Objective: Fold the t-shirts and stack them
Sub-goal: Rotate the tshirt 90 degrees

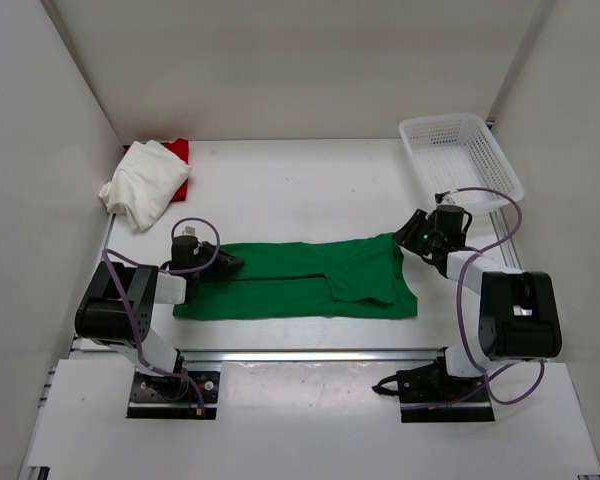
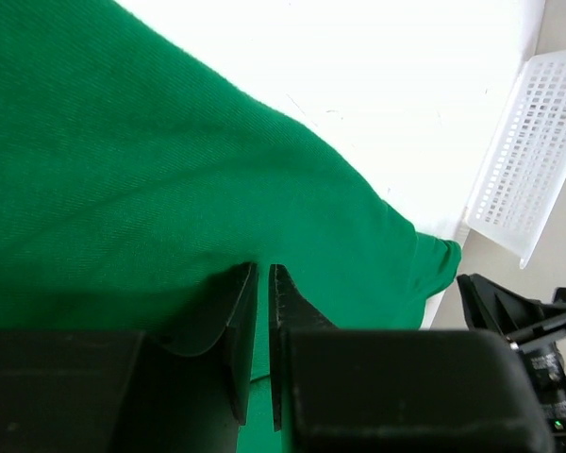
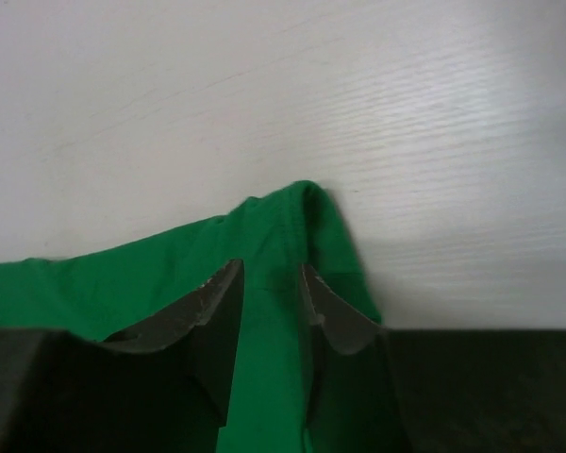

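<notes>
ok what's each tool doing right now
left tool: closed on the green cloth t-shirt
right tool: open, straddling that shirt's corner

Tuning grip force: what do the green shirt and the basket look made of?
Green t-shirt: soft knit cloth with a matte finish; the left wrist view shows a fine knit texture and loose drape folds.
Basket: white plastic, probably rigid, with a slight sheen; it has a moulded grid of holes and a straight rim.
</notes>
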